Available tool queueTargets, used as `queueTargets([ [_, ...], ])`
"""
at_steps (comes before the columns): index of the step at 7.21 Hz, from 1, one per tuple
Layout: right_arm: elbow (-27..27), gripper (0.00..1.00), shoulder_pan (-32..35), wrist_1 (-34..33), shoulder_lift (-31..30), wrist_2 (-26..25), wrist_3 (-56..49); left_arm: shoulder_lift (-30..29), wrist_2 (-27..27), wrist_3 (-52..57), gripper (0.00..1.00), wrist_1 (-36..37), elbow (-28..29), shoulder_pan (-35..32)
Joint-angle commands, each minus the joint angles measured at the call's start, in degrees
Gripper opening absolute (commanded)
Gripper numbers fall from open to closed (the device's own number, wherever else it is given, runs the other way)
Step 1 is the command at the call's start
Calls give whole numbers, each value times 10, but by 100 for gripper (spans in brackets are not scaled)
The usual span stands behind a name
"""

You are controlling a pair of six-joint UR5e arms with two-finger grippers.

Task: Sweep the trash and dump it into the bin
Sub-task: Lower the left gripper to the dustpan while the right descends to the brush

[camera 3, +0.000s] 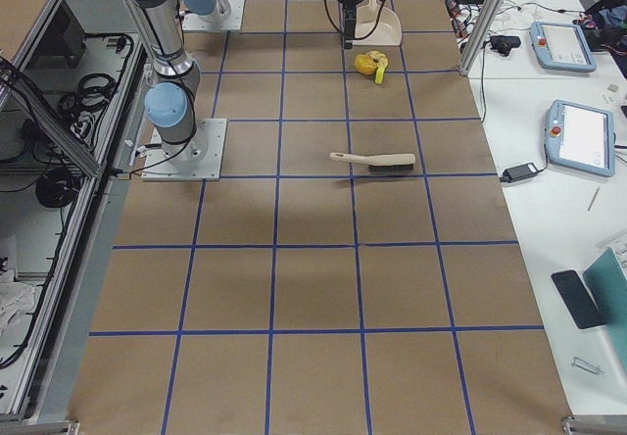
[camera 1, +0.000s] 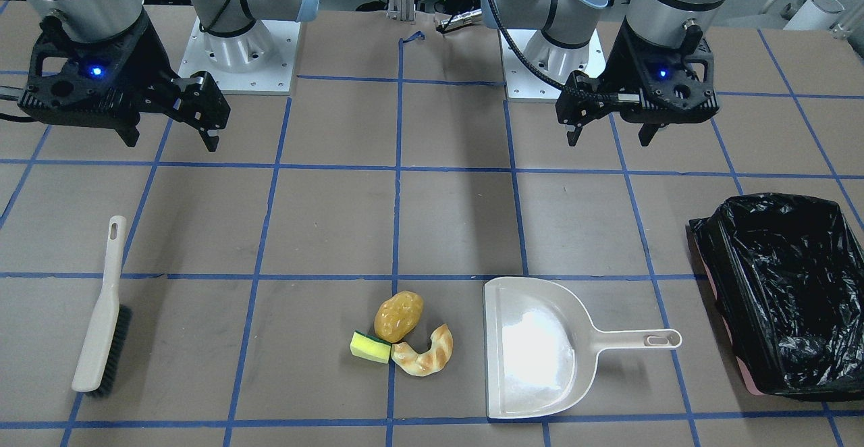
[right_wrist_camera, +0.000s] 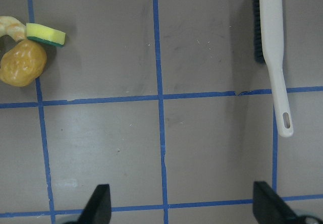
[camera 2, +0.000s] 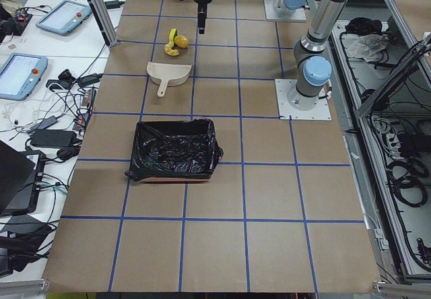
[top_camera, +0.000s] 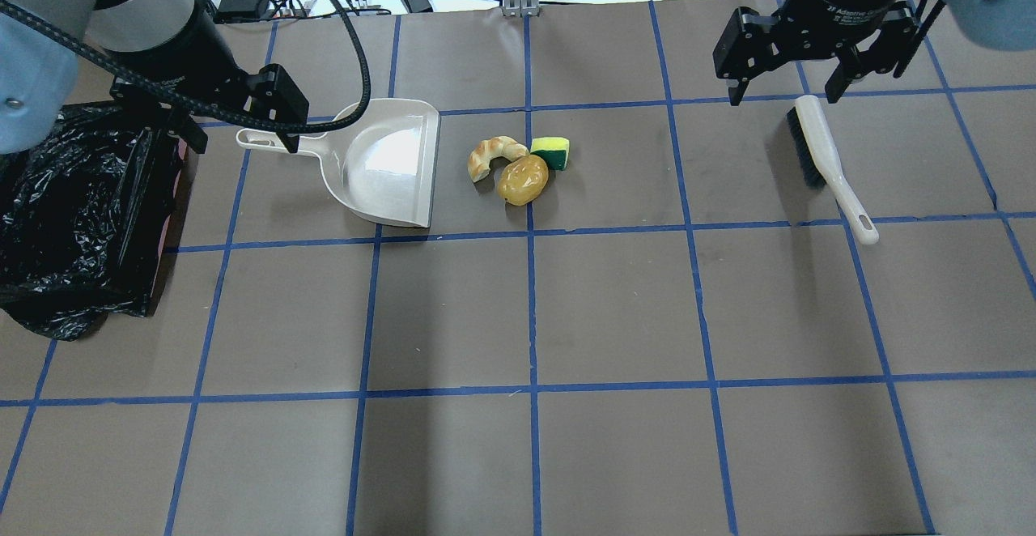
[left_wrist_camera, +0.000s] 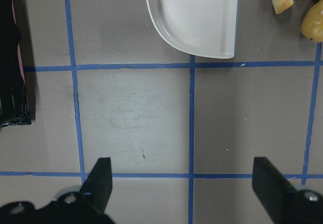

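Tool pick-up pending: left gripper [camera 1: 609, 138] and right gripper [camera 1: 172, 142] both spread wide, empty; grasp dustpan [camera 1: 533, 359] and brush [camera 1: 101, 312] squarely mid-handle, leaving trash [camera 1: 398, 317] undisturbed

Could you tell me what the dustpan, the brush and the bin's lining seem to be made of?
The dustpan looks like smooth beige moulded plastic; its pan shows a bright glare. The brush seems to have a matching plastic handle and dark bristles, fibre unclear. The bin is lined with thin glossy black plastic film, crinkled with small highlights.
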Motion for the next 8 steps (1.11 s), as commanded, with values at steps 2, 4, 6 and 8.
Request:
queueTargets([
  [2,0,100,0,-3,-3,-6,1,-7,3,3,100,7,2,0],
  [4,0,100,0,-3,-13,-10,3,-16,4,100,100,21,2,3],
  [6,0,100,1,0,-25,-15,4,-29,4,102,100,36,1,4],
  [8,2,100,-22,-6,-17,-48,-3,-29,4,98,100,40,1,4],
])
